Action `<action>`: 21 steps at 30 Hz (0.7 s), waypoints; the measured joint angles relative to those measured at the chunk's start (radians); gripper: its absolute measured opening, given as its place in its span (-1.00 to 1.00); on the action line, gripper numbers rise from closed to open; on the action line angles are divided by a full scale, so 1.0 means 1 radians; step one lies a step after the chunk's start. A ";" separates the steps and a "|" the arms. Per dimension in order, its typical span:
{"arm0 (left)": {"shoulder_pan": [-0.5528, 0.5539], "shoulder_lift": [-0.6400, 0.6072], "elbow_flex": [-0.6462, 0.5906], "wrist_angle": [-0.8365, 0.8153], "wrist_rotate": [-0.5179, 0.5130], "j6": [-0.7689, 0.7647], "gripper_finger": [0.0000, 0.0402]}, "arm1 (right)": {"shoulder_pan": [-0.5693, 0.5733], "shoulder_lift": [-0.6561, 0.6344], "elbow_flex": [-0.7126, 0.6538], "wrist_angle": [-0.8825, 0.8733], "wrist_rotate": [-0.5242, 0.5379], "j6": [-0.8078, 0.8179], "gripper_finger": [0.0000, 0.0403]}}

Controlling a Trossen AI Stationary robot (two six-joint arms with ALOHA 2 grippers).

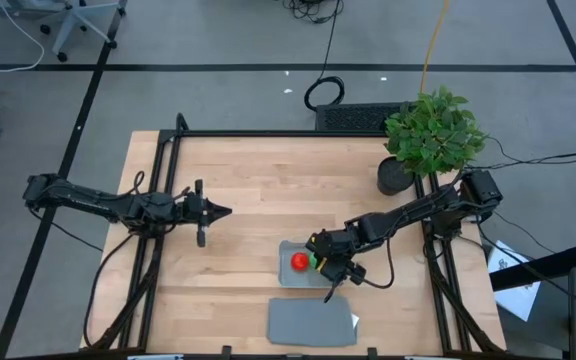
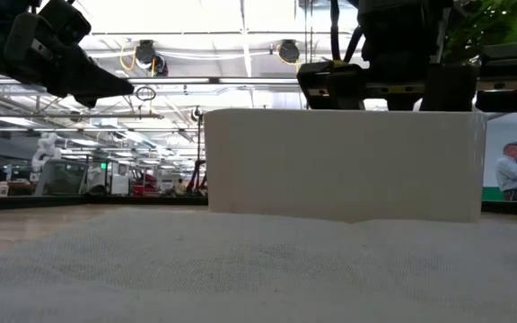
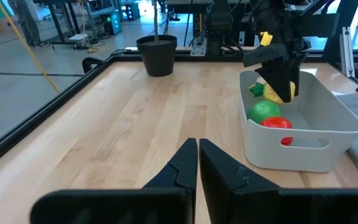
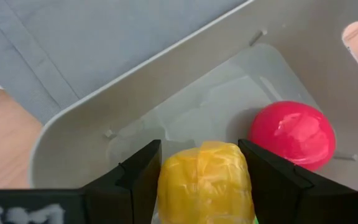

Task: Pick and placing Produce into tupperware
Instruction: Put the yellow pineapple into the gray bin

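The tupperware (image 1: 290, 275) stands on the wooden table, near its front edge; its pale wall (image 2: 344, 161) fills the low view. A red round piece (image 4: 293, 134) and a green round piece (image 3: 264, 112) lie on its floor. My right gripper (image 4: 199, 149) reaches down into the tupperware (image 3: 303, 134) and is shut on the yellow piece (image 4: 204, 180), whose green tip (image 3: 257, 89) sticks out sideways. My left gripper (image 1: 218, 211) hovers shut over the table's left half, well away from the container. My right gripper pinches the yellow piece's body (image 3: 277, 93) between its two fingers (image 4: 145, 168), one on each side. The fingers come from above, slanting down into the tupperware. The piece sits low between the container's walls beside the green piece; whether it touches the floor I cannot tell.
A folded grey cloth (image 1: 313, 320) lies just in front of the tupperware at the table's near edge. A potted leafy plant (image 1: 433, 130) with a black pot (image 3: 157, 53) stands at the far right corner. Bare wood (image 1: 258, 190) spreads between the two arms.
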 joint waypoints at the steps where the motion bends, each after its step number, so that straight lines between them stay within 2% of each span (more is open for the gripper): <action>1: 0.000 0.000 0.000 0.000 0.000 -0.003 -0.89 | 0.000 0.000 0.000 0.000 0.000 0.002 -0.04; 21: 0.000 0.000 0.000 -0.002 0.001 -0.004 -0.89 | -0.016 0.000 0.000 -0.027 -0.001 0.050 -0.03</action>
